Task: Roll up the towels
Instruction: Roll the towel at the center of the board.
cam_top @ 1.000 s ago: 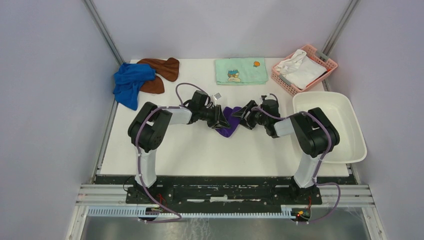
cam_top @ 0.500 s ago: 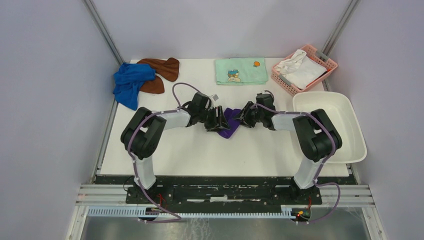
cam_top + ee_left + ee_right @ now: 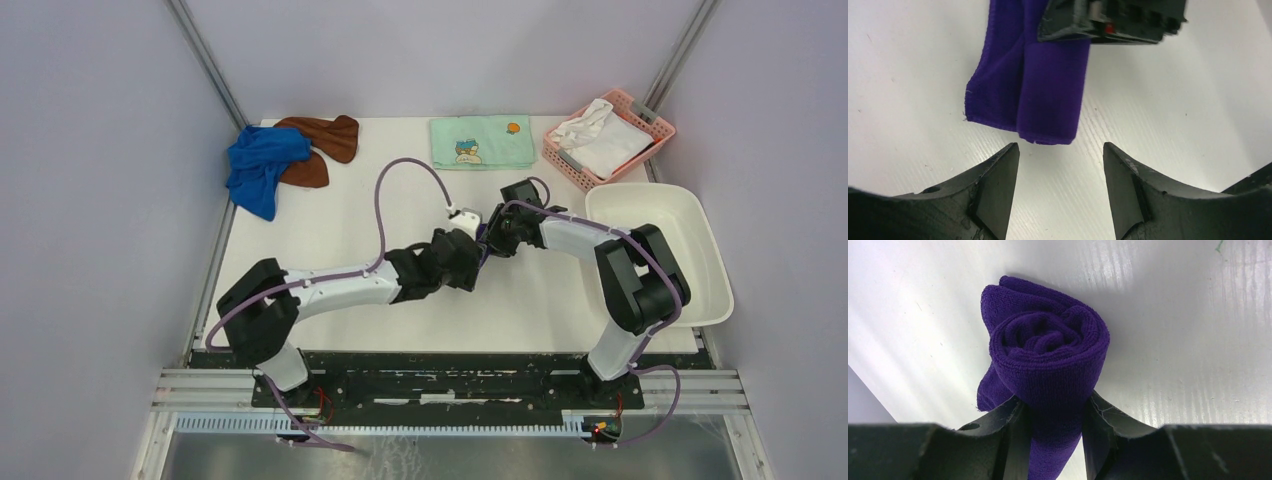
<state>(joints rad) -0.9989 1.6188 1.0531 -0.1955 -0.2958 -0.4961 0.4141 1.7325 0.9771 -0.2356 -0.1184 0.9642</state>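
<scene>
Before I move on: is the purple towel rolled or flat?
Rolled. The right wrist view shows the purple towel coiled in a spiral, its end pinched in the right gripper.

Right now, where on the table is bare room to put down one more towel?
The table is bare at left-middle, between the blue towel and the left arm; the near strip right of that arm. Crowded: centre, where the left claw and right claw meet at the purple towel; far right, basket and tub.
</scene>
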